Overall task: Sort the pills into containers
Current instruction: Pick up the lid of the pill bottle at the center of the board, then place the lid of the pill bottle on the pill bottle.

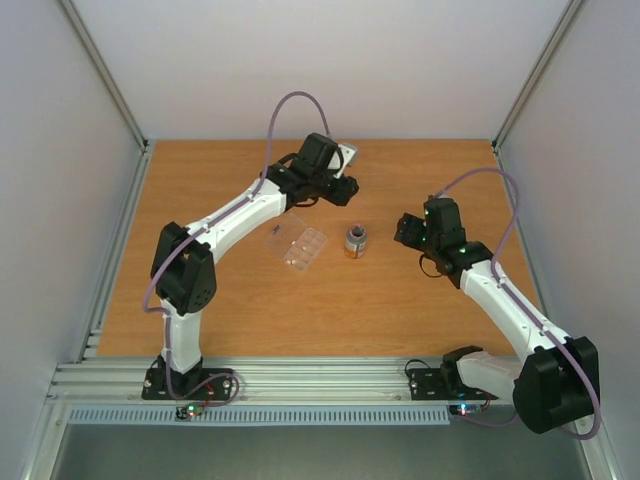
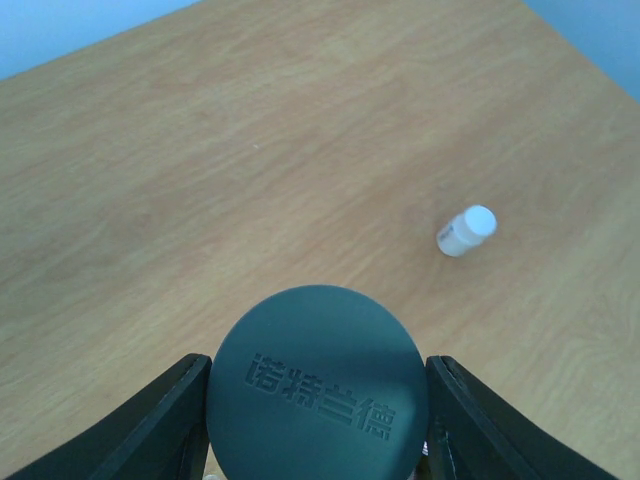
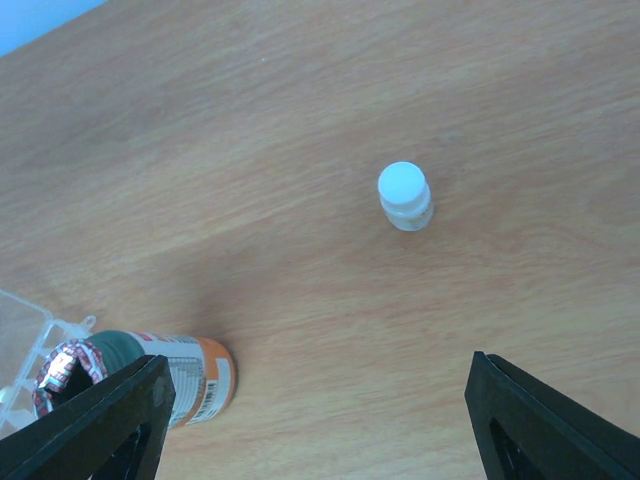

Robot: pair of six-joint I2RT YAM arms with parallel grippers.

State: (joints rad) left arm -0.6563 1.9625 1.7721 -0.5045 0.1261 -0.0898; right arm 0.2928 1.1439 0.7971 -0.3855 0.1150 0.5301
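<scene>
- Left fingers (image 2: 160, 420) clamp a round grey cap (image 2: 318, 385) between them.
- Right fingers (image 3: 100, 420) stand wide, empty.
- Clear pill box (image 3: 18, 335) lies left of the right fingers, just past the bottle (image 3: 170, 372); pills too small to see.

Table (image 1: 223, 300): wood-grain surface, smooth, matt with a faint sheen. Grey cap (image 2: 318, 385): matt plastic, embossed characters on its top. Fingers (image 2: 150, 425) of the left gripper (image 2: 318, 362): black, matt plastic. Small bottle (image 3: 404, 195): translucent plastic body, smooth white cap. Labelled bottle (image 3: 170, 372): glossy printed label, crinkled foil at its mouth. Pill box (image 1: 298, 245): clear, glossy plastic. Rail (image 1: 320, 378): ribbed bare metal.
</scene>
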